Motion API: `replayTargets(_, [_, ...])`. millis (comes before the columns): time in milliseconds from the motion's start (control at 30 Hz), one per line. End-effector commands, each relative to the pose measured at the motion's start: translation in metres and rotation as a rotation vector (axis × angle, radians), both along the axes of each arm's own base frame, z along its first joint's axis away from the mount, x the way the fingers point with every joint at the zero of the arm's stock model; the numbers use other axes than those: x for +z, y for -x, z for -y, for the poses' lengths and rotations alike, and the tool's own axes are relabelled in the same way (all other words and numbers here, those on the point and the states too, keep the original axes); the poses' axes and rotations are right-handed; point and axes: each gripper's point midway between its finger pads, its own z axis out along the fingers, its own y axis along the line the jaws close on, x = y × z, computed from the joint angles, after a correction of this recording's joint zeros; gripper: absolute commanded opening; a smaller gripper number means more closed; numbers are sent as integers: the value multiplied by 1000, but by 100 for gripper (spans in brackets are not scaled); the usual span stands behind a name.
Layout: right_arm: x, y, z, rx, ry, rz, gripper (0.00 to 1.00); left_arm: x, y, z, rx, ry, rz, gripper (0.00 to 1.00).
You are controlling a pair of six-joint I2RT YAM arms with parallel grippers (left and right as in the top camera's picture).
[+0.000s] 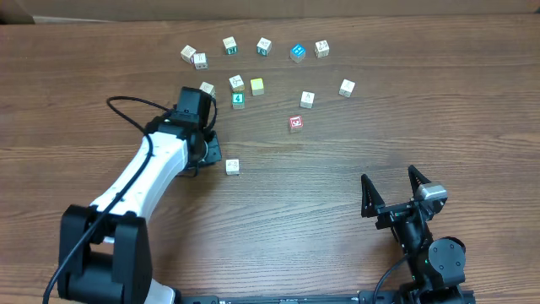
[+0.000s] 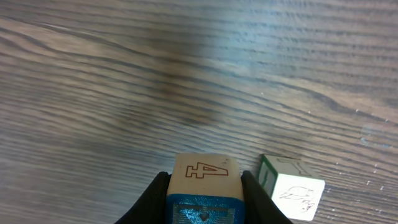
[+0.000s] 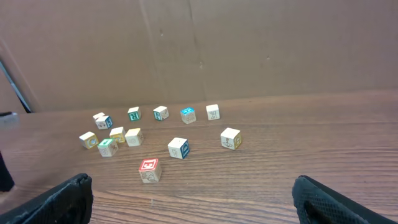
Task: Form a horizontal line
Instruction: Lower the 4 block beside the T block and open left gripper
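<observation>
- Overhead: my left arm (image 1: 156, 165) reaches into the scattered blocks (image 1: 257, 86), its tip at the cluster's left edge. The loose top row (image 1: 264, 46) lies up and right of it. The right end effector (image 1: 390, 184) sits well apart, wide open and empty.
- Left wrist: the left end effector (image 2: 204, 196) is clamped on the number-4 block (image 2: 202, 169). A green-edged block (image 2: 292, 190) stands just beside it.
- Right wrist: the blocks lie well ahead of the spread fingers, so I judge the left arm the nearer.

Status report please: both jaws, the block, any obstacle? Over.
Left gripper jaws shut on block marked 4. Right gripper open, empty. Other blocks scattered, no line yet. One block close beside the held one.
</observation>
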Motion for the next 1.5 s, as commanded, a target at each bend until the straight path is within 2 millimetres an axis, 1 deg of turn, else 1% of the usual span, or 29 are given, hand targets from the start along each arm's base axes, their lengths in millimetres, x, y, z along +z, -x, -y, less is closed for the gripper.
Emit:
replayTargets(0, [-2, 0, 0, -2, 0, 5, 100, -12, 3, 10, -55, 4, -30, 4])
replayTargets(100, [-2, 0, 0, -2, 0, 5, 100, -17, 4, 14, -101, -10, -38, 4])
replayTargets(333, [-2, 0, 0, -2, 0, 5, 100, -23, 6, 13, -117, -21, -59, 4])
replayTargets(567, [-2, 0, 0, -2, 0, 5, 100, -35, 8, 13, -127, -30, -94, 4])
replayTargets(667, [-2, 0, 0, -2, 0, 5, 100, -43, 10, 8, -123, -56, -116, 4])
replayTargets(767, [-2, 0, 0, -2, 0, 5, 100, -45, 10, 5, -117, -76, -117, 5])
replayTargets(800, [-2, 0, 0, -2, 0, 5, 100, -45, 10, 5, -117, -75, -117, 8])
replayTargets(833, [-2, 0, 0, -2, 0, 5, 100, -45, 10, 5, -117, -76, -117, 16])
replayTargets(867, [-2, 0, 0, -2, 0, 5, 100, -45, 10, 5, -117, -76, -117, 26])
replayTargets(900, [-2, 0, 0, -2, 0, 5, 100, -45, 10, 5, -117, -76, -117, 31])
replayTargets(1000, [-2, 0, 0, -2, 0, 5, 100, -45, 8, 5, -118, -74, -111, 38])
replayTargets(1133, [-2, 0, 0, -2, 0, 5, 100, -44, 6, 5, -116, -72, -100, 40])
replayTargets(1233, [-2, 0, 0, -2, 0, 5, 100, -44, 1, 6, -115, -70, -82, 46])
replayTargets(1467, [-2, 0, 0, -2, 0, 5, 100, -42, -10, 6, -108, -71, -35, 46])
